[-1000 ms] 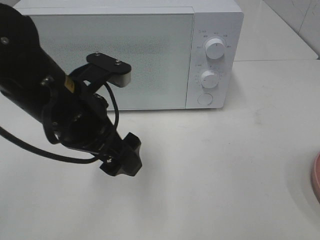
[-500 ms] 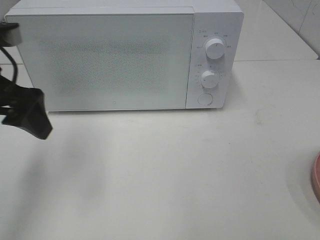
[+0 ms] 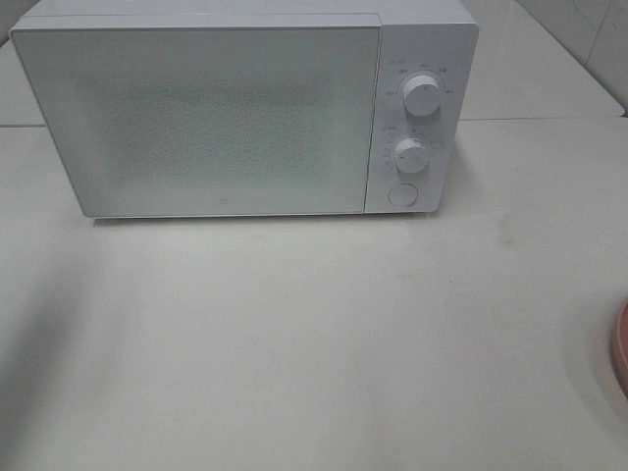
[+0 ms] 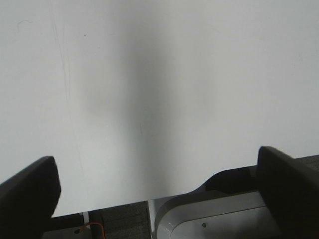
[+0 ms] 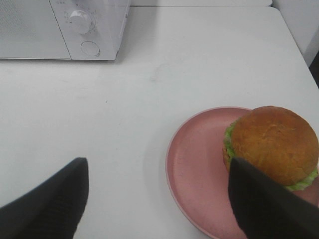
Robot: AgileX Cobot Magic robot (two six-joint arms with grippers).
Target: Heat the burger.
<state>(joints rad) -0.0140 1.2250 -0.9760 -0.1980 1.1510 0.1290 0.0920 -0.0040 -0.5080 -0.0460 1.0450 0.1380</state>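
Note:
The burger (image 5: pixel 273 144), with a golden-brown bun and green lettuce, sits on a round pink plate (image 5: pixel 194 169) in the right wrist view. My right gripper (image 5: pixel 159 204) is open and empty, hanging above the plate's near side, with one finger (image 5: pixel 269 204) close to the burger. The white microwave (image 3: pixel 226 108) stands at the back of the table with its door shut. My left gripper (image 4: pixel 159 194) is open and empty over bare white tabletop near a table edge. Neither gripper shows in the exterior high view, where only the plate's rim (image 3: pixel 621 348) shows at the right edge.
The microwave has two white knobs (image 3: pixel 422 95) (image 3: pixel 411 155) and a round button (image 3: pixel 401 194) on its right panel. The microwave corner also shows in the right wrist view (image 5: pixel 89 35). The white table (image 3: pixel 324 334) spreads in front of it.
My left arm, which hung in front of the microwave door, has swung away to the left and left the exterior high view. The microwave and plate have not moved.

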